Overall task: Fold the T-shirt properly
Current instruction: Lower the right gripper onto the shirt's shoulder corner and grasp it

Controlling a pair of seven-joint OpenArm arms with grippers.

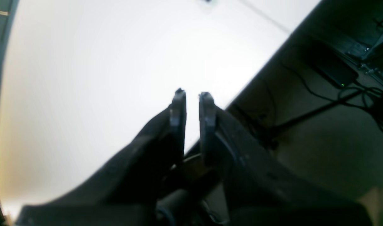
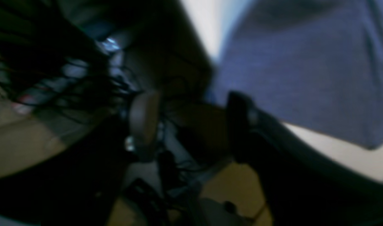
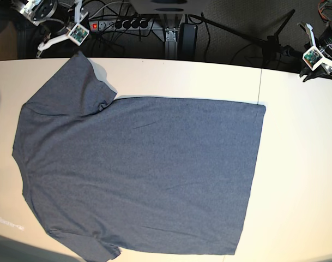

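The T-shirt [image 3: 138,169] lies flat on the white table [image 3: 299,174] with its plain blue-grey side up, collar to the left and hem to the right. One sleeve points to the far left corner. My right arm [image 3: 73,33] hangs just beyond that sleeve, past the table's far edge. In the right wrist view my right gripper [image 2: 191,122] is open wide and empty, with the T-shirt [image 2: 304,78] off to its right. My left gripper [image 1: 191,94] stands at the table's far right edge, its fingers a narrow gap apart with nothing between them. The left arm [image 3: 317,54] is apart from the shirt.
Behind the table's far edge lie a power strip [image 3: 119,23], a black box [image 3: 187,35], cables and a black stand [image 3: 269,41]. A thin seam [image 3: 260,76] crosses the tabletop. The left wrist view shows floor cables and a black device [image 1: 336,73].
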